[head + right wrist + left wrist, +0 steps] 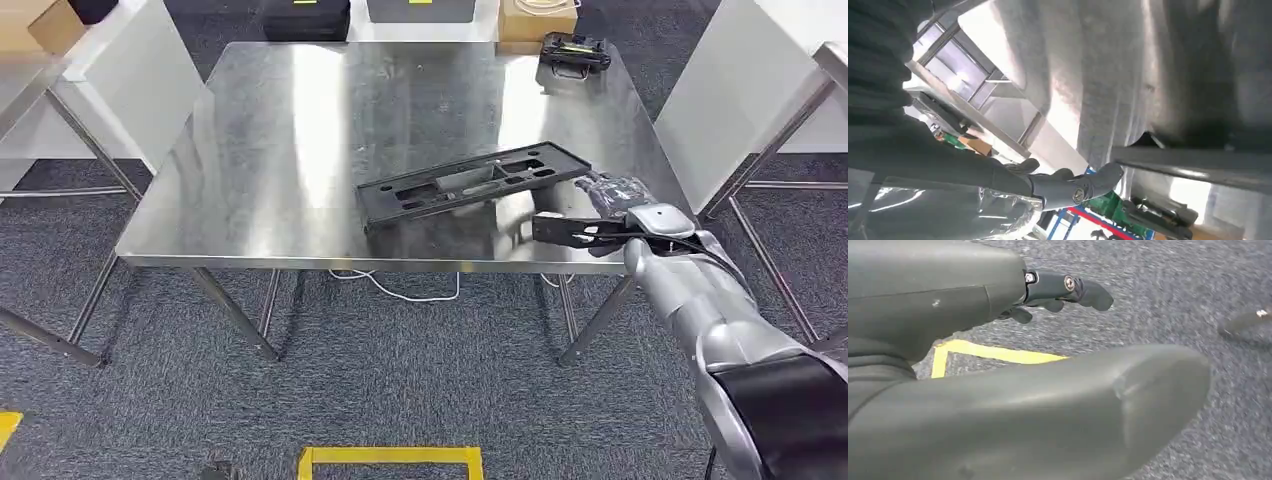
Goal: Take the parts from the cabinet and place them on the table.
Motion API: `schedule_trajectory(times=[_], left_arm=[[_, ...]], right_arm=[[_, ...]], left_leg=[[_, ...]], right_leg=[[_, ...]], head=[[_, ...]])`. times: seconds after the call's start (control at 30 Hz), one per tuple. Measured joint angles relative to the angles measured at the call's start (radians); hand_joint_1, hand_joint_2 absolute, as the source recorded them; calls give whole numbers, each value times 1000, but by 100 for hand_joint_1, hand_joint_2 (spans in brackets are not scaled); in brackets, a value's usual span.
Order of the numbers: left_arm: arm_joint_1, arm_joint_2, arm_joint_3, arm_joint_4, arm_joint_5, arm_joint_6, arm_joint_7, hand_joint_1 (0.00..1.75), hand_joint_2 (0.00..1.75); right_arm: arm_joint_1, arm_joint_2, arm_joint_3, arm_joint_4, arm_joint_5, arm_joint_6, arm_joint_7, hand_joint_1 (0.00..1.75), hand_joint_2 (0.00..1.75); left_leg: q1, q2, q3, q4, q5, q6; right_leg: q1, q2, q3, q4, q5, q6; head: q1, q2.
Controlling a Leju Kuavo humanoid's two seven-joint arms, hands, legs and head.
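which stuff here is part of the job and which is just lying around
Job:
- black slotted part lying on the steel table
- right hand beside the part's end

Lying about:
- black case
- cardboard box
- small black device
- white cable on the carpet

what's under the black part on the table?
The black part lies on the steel table, its reflection showing beneath. Its underside is hidden. The right hand sits at its right end.

Steel table (pixel 300 140) bearing black part (pixel 470 183), controller (pixel 574 52)
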Motion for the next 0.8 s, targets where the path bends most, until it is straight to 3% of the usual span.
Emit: schedule_trajectory(times=[0.03, 0.07, 0.1, 0.13, 0.17, 0.2, 0.23, 0.27, 0.3, 0.33, 0.37, 0.4, 0.43, 0.47, 0.53, 0.57, 0.6, 0.63, 0.7, 0.73, 0.77, 0.8], left_arm=[[0, 0, 0, 0, 0, 0, -1, 0, 0], [-2, 0, 0, -1, 0, 0, -1, 0, 0], [-3, 1, 1, -2, 0, 0, -1, 0, 0], [-3, 0, 1, -2, 0, 0, -1, 0, 0], [-1, 0, 2, -2, 0, 0, -2, 0, 0], [-1, 0, 2, -1, 0, 0, -2, 0, 0], [-1, 0, 4, -1, 0, 0, -2, 0, 0], [-3, -3, 6, -1, 0, 0, -2, 0, 0], [-5, -4, 7, -2, -1, 0, -2, 0, 0], [-5, -4, 8, -2, 0, 0, -2, 0, 0], [-4, -4, 10, -2, 0, 0, -2, 0, 0], [-4, -4, 11, -2, 0, 0, -2, 0, 0], [-4, -4, 11, -1, 0, 0, -2, 0, 0], [-4, -5, 11, -1, -1, -2, -2, 0, 0], [-4, -7, 13, -1, -1, -3, -2, 0, 0], [-4, -7, 14, -2, -1, -3, -2, 0, 0], [-4, -7, 14, -2, -1, -2, -2, 0, 0], [-4, -8, 15, -1, -1, 0, -2, 0, 0], [-2, -10, 17, -1, -1, 3, -3, 0, 0], [2, -10, 18, -1, 0, 6, -3, 0, 0], [3, -11, 19, -1, 0, 10, -3, 0, 0], [5, -11, 19, -1, 0, 13, -3, 0, 0]], right_arm=[[0, -2, 0, 0, 0, 0, 4, 0, 175], [0, -2, 0, 0, 0, -2, 8, 0, 175], [0, -3, 0, 0, 0, -3, 9, 0, 175], [-1, -5, 0, 0, 0, -5, 11, 0, 175], [-1, -5, 0, 0, 1, -5, 11, 0, 175], [-1, -5, 0, 0, 1, -5, 11, 0, 175], [1, -5, 0, 0, 2, -6, 11, 0, 175], [0, -6, 0, 0, 2, -6, 11, 0, 175], [0, -10, 0, 1, 2, -7, 11, 0, 175], [0, -15, 0, 2, 2, -7, 15, 0, 175], [2, -15, 0, 2, 3, -7, 18, 0, 175], [5, -16, 0, 3, 3, -7, 26, 0, 175], [7, -17, 0, 5, 3, -7, 32, 0, 175], [8, -18, 0, 6, 5, -7, 42, 0, 175], [8, -18, -1, 7, 8, -9, 71, 0, 175], [7, -18, -1, 7, 9, -12, 84, 0, 175], [5, -19, -1, 6, 11, -17, 99, 0, 175], [8, -18, -2, 5, 17, -28, 119, 0, 175], [8, -23, -2, 7, 28, -50, 165, 0, 175], [13, -24, -2, 7, 32, -64, 188, 0, 175], [13, -24, -3, 8, 34, -80, 209, 0, 175], [15, -24, -4, 8, 36, -93, 229, 0, 175]], left_leg=[[1, 0, 60, -76, 19, 3], [1, -2, 138, -177, 13, 10], [-4, -2, 172, -231, -11, 14], [-6, -4, 169, -237, -9, 18], [-12, -4, 163, -240, -6, 24], [-16, -3, 158, -238, 0, 32], [-17, 0, 153, -253, 20, 45], [-12, 6, 150, -262, 37, 54], [-14, 5, 134, -265, 52, 72], [-16, 4, 117, -265, 66, 74], [-17, 5, 100, -264, 79, 77], [-19, 5, 81, -264, 92, 77], [-21, 5, 65, -263, 105, 76], [-22, 5, 48, -263, 118, 75], [-23, 5, 14, -262, 145, 68], [-24, 5, 2, -261, 158, 64], [-28, 4, -7, -260, 165, 58], [-29, 7, -11, -262, 180, 53], [-26, 4, -12, -275, 202, 44], [-29, 3, -14, -280, 212, 34], [-20, 2, -25, -266, 187, 28], [-19, 2, -39, -234, 130, 21]], right_leg=[[0, 1, -7, 0, 7, 4], [0, 1, -10, 1, 16, 10], [6, 2, -17, 1, 20, 17], [6, -1, -17, -2, 30, 30], [5, -2, -16, -3, 37, 35], [4, -2, -17, -9, 48, 45], [15, 1, -20, -16, 58, 58], [9, -2, -35, 5, 31, 50], [11, -1, -64, 57, -23, 33], [10, -1, -92, 139, -81, 20], [9, -1, -116, 221, -123, 17], [9, -1, -135, 294, -148, 22], [9, -1, -134, 327, -147, 32], [9, 0, -113, 320, -127, 45], [9, -1, -15, 203, -70, 62], [9, -1, 55, 111, -73, 56], [15, 0, 117, 29, -111, 44], [28, 4, 123, -6, -118, 34], [31, 4, 101, -7, -106, 26], [21, 2, 96, -13, -94, 13], [1, -1, 103, -15, -80, 6], [2, -2, 91, -15, -68, -6]], head=[[0, 0], [-1, 0], [0, 0], [6, 0], [6, 0], [5, 0], [6, 0], [6, 0], [9, 0], [11, 0], [11, 0], [11, 0], [11, 0], [11, 0], [10, 0], [11, 0], [11, 0], [3, 0], [6, 0], [6, 0], [7, 0], [4, 0]])
